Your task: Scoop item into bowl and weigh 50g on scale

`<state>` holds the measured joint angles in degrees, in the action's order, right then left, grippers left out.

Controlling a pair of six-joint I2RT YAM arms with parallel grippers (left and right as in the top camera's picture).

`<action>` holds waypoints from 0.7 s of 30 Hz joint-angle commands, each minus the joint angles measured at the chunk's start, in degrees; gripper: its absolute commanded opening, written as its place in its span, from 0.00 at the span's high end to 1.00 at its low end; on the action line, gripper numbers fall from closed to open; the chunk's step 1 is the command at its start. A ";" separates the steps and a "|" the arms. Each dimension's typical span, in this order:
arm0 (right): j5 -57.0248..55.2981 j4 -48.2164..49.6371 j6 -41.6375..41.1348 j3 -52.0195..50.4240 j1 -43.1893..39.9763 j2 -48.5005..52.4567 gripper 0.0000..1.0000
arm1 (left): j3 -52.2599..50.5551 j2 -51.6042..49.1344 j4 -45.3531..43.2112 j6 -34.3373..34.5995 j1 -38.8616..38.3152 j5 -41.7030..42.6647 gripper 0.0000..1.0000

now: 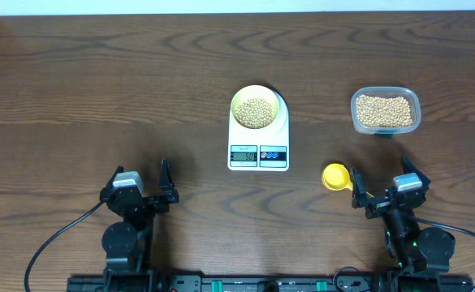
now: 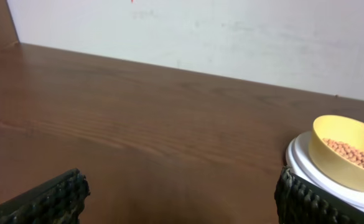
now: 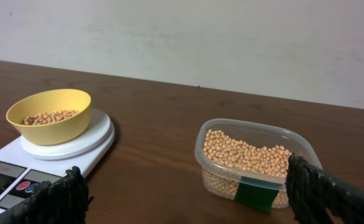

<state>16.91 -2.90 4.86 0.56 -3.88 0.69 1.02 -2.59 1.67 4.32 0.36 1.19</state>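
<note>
- overhead view is showing the whole layout: a white flat rectangular digital scale (image 1: pixel 258 143) is sitting at the middle of the dark brown wooden table (image 1: pixel 99 81), well apart from both arms.
- a small round pale yellow bowl (image 1: pixel 235 105) is resting on the scale's round platform, at the end away from the robot.
- tiny beige-tan beans (image 1: pixel 258 112) are lying in a shallow layer inside the bowl.
- scale's long axis is running from the far side toward the robot, with the dark display and two round buttons pointing at the robot. digits are too small to read.
- a clear rounded-rectangular plastic container (image 1: pixel 356 99) is sitting right of the scale, holding more beans, with its long axis running left to right.
- only the overhead view is catching a bright yellow scoop (image 1: pixel 334 176), which is lying between scale and container, nearer the robot and just beside the right gripper (image 1: pixel 380 180). contact cannot be told.
- left gripper (image 1: pixel 140 178) is hovering near the robot's edge over bare table, fingers spread wide and grasping nothing.
- left wrist view is giving only a side slice: bowl wall (image 2: pixel 331 158) and platform edge at the far right, with black ridged fingers (image 2: pixel 45 202) far apart.
- right wrist view is adding what overhead is hiding: the bowl's depth (image 3: pixel 51 129), a green label (image 3: pixel 256 193) on the container's near wall, and a pale wall behind the table.
- right gripper's fingers (image 3: pixel 331 193) are standing released, with nothing between them.
</note>
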 commanded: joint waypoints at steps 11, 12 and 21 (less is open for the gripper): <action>-0.26 -0.09 0.35 -0.22 0.35 -0.35 0.01 | -0.74 2.54 2.43 0.09 0.24 -0.76 0.02; -0.26 -0.09 0.35 -0.22 0.35 -0.35 0.01 | -0.74 2.54 2.40 0.09 0.24 -0.76 0.02; -0.26 0.02 0.35 -0.22 0.83 -0.39 0.01 | -0.74 2.54 2.40 0.09 0.22 -0.76 0.02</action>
<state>16.88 -2.87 4.86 0.56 -3.88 0.69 1.02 -0.62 1.52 4.34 0.36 1.17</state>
